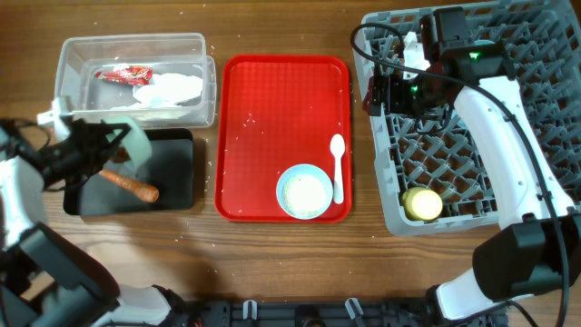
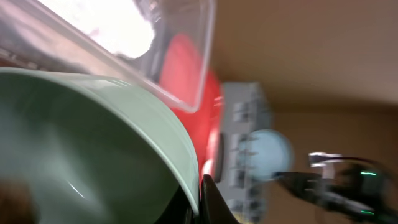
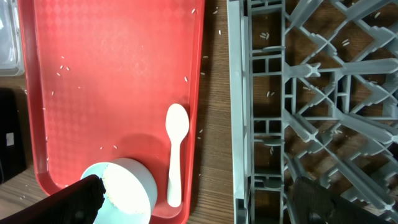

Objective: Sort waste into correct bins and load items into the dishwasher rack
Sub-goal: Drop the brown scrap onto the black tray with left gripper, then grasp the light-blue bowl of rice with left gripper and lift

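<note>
**Over the black tray, far left: a teal bowl pinched by its rim**

At the left of the worktop [image 1: 272,245], my left claw [image 1: 113,145] is closed on the rim of a pale teal bowl [image 1: 138,145]. The bowl hangs tilted above the black tray [image 1: 177,173], and a carrot piece [image 1: 133,188] lies in the tray below it. In the left wrist view, which is blurred, one finger [image 2: 211,202] seems to press on the outside of the wall, just under the lip. I judge this bowl light and stiff but smooth, so a rim pinch may slip or let it swing if I turn the wrist quickly.

My right claw [image 3: 196,190] stands open with nothing between its fingers. It is above the left edge of the dishwasher rack, beside the red serving tray [image 3: 112,74]. On the red tray the second teal bowl [image 3: 127,186] sits upright with loose rice inside. I would take it by the rim on the side away from the white spoon [image 3: 176,149] and keep it level, because the rice will pour out easily. The spoon lies flat just beside that bowl. It looks thin and light, and it may slide on the tray, so the middle of the handle seems the best hold.
</note>
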Robot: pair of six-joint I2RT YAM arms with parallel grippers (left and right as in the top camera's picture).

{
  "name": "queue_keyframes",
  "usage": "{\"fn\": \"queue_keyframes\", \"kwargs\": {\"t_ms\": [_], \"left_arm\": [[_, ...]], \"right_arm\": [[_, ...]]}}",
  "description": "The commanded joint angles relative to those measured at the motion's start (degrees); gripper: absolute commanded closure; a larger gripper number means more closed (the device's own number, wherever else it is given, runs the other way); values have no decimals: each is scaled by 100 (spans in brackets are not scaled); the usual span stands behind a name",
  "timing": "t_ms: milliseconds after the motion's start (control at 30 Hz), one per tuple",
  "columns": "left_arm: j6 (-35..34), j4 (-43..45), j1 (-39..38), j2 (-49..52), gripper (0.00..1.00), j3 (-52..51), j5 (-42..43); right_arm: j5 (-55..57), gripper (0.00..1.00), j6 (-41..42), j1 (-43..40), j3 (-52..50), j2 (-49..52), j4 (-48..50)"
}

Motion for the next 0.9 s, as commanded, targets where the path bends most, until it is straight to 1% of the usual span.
{"fn": "queue_keyframes", "kwargs": {"t_ms": [0, 33, 67, 100, 200, 300, 333, 400, 433, 467, 533, 567, 600, 633, 700, 767, 867], "left_arm": [[739, -13, 509, 658, 96, -116, 1766], [737, -13, 560, 820, 96, -116, 2002], [728, -9, 605, 1051, 96, -116, 2446], [601, 11, 608, 1167, 96, -114, 2441], [603, -42, 588, 1202, 96, -114, 2441], [717, -37, 455, 704, 96, -70, 2411], [713, -37, 363, 470, 96, -33, 2234], [533, -37, -44, -267, 96, 57, 1161], [356, -42, -415, -721, 96, 57, 317], [221, -61, -916, -1130, 96, 57, -544], [190, -76, -1937, -1600, 96, 57, -1696], [186, -79, -2538, -1733, 96, 57, -2282], [-205, -9, -3845, -1711, 96, 44, -3943], [-452, 81, -4459, -1561, 96, 33, -4745], [-713, 302, -5117, -1259, 96, 31, -5523], [-883, 870, -5851, -680, 96, 31, -6177], [-883, 1532, -6413, 48, 96, 31, -6620]], "right_arm": [[74, 0, -96, 2, -4, -55, 13], [74, 0, -96, 2, -4, -55, 13], [74, 0, -96, 2, -4, -55, 13], [74, 0, -92, 2, -4, -55, 13], [74, 0, -59, 2, -4, -55, 11], [74, 0, -57, 2, -4, -55, 7], [72, 0, -55, 2, -4, -55, 4], [74, 0, 44, 2, -4, -55, -11], [74, 0, 44, 2, -4, -55, -11], [74, 0, 44, 2, -4, -55, -9], [74, 0, 42, 2, -4, -55, -7], [76, 0, 39, 2, -4, -55, -7], [76, 0, 33, 2, -4, -55, -7], [76, 0, 33, 2, -4, -55, -4], [76, 0, 31, 2, -4, -55, -2], [74, 0, 31, 2, -4, -55, -4], [76, 0, 31, 2, -4, -55, -26]]}}
